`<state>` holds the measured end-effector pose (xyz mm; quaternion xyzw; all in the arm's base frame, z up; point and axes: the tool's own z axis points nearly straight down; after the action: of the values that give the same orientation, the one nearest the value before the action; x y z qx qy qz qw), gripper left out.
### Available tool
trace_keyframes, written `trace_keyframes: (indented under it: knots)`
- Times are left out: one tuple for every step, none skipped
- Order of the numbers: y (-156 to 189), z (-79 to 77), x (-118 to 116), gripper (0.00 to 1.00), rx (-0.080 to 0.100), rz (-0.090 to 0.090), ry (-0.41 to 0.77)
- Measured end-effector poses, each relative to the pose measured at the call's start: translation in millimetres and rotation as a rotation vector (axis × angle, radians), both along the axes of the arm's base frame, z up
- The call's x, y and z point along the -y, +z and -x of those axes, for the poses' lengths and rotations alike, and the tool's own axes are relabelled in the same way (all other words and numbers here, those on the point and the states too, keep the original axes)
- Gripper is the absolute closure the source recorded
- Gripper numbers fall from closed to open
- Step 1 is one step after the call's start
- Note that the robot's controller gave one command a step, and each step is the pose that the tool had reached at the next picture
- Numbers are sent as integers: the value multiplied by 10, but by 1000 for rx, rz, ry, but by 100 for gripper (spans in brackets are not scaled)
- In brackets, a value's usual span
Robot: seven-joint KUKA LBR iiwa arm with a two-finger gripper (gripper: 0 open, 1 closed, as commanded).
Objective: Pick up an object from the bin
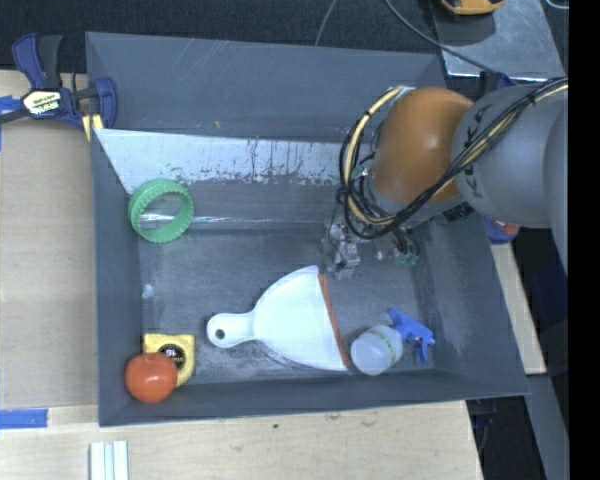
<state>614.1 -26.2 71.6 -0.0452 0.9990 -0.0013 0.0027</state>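
– White plastic with an orange lip: may the dustpan [285,318] be taken as the thing nearest the gripper [342,256]?
– It may. The dustpan is laid flat on the floor of the bin [270,98], towards the front, with its handle pointed left. The gripper is seen just above the far end of the orange lip, right of the floor's middle. Nothing is seen to be held.
– What is judged likely to go wrong from here?
– A broad, thin shell is offered, and little but the rim can be closed upon. If it is gripped at that one corner, the pan may be tipped, swung and dropped. If the rim is missed, the pan may merely be pushed against the spray bottle [378,350], which is lying just beside its right corner.
– And how far is the gripper parted?
– That cannot be told. Released or clenched cannot be settled from this view, and contact with the lip cannot be confirmed.
– What lies further out?
– A yellow tape measure [177,349] and an orange ball [151,378] are found touching in the front-left corner. A green ring [162,212] is set well apart at the back-left.
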Motion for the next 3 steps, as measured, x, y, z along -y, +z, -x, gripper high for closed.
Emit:
trace_keyframes:
  knots:
    - [-7, 5, 1, 0, -1, 0, -1]
    - [-7, 5, 2, 0, -2, 0, -1]
    - [-8, -68, -168, 0, 5, 0, -13]
